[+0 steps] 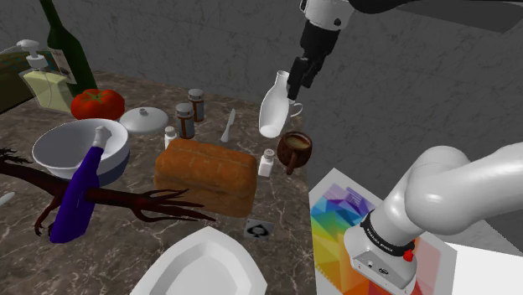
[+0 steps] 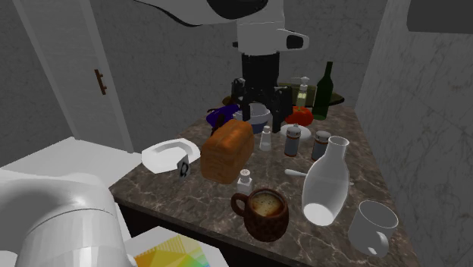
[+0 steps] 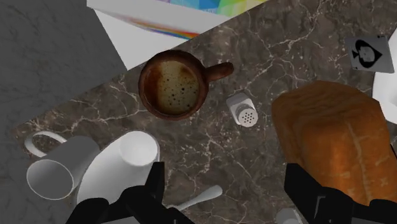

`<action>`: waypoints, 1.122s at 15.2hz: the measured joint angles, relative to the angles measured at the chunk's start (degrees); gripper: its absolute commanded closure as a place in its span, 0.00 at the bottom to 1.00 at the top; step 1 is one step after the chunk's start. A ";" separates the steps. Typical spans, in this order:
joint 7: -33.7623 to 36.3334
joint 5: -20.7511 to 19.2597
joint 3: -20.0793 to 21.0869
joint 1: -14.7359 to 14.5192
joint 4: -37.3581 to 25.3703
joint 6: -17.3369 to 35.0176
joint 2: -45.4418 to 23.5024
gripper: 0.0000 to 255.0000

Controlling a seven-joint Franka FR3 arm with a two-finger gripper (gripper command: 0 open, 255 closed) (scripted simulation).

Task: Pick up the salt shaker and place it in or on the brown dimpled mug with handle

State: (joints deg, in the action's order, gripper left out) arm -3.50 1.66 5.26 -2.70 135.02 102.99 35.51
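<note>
The gripper (image 3: 226, 191) hangs above the marble counter (image 3: 254, 159), jaws spread wide and empty, touching nothing; below, the white salt shaker (image 3: 242, 109) stands between the brown mug (image 3: 170, 86) and the bread loaf (image 3: 331, 137).

Gripper (image 3: 227, 189): black fingers stand apart.
Salt shaker (image 3: 242, 109): white, upright, between mug and loaf, touching neither.
Brown dimpled mug (image 3: 172, 86): handle points toward the shaker.
Bread loaf (image 3: 331, 143): beside one finger.
Surface (image 3: 273, 44): dark marble.
</note>
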 measured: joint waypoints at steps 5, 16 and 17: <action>3.61 0.99 3.63 -1.15 -0.96 8.44 -7.72 0.00; 12.95 -2.42 10.87 -2.68 -8.09 24.25 -27.52 0.00; 13.98 -3.15 11.41 -2.86 -9.40 25.00 -29.35 0.00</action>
State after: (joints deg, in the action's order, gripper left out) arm 10.48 -1.49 16.67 -5.55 125.62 127.99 6.16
